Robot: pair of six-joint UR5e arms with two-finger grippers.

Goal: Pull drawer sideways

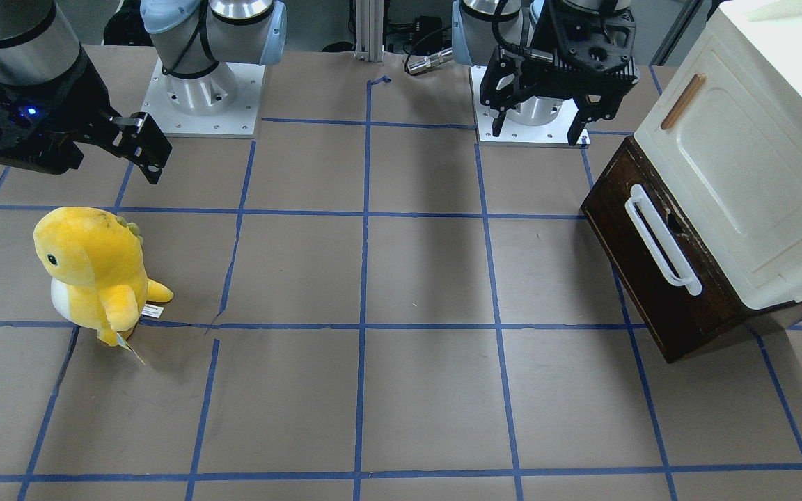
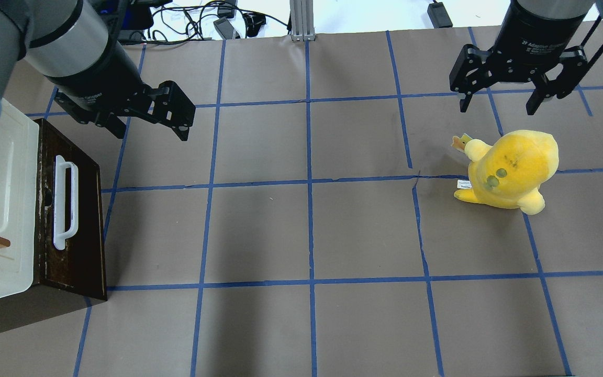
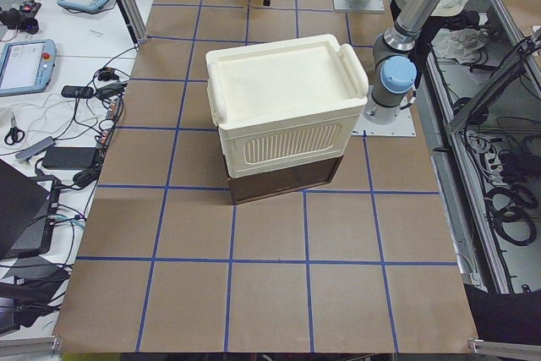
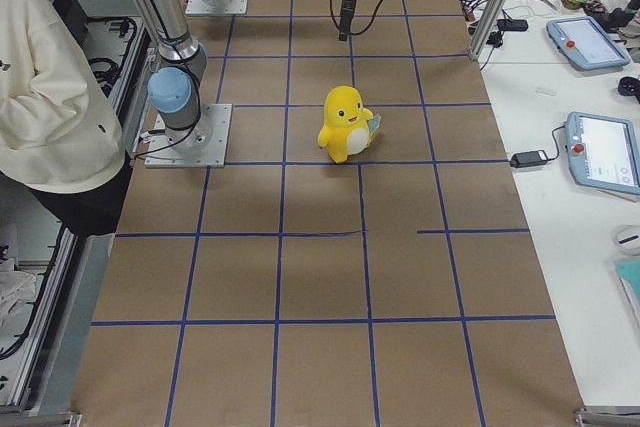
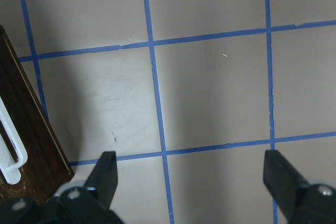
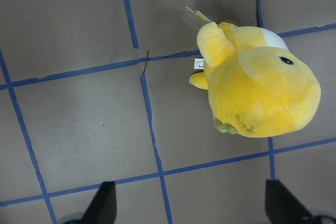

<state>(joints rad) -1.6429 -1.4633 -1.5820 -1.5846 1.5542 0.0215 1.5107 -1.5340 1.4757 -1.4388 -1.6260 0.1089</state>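
Gridded table (image 2: 259, 230): left gripper (image 1: 539, 132) spread, empty. Drawer (image 1: 655, 306) shut, bar handle (image 1: 658, 243) at gripper's 8 o'clock overhead. Straddle bar mid-length, clamp, pull square to front.

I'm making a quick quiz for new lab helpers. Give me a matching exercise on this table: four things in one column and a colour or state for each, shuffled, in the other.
Things:
1. drawer front
2. drawer handle
3. plush toy
4. left gripper

Colour or state:
A. yellow
B. open, holding nothing
C. white
D. dark brown

Pairs: 1-D, 2-C, 3-A, 4-B
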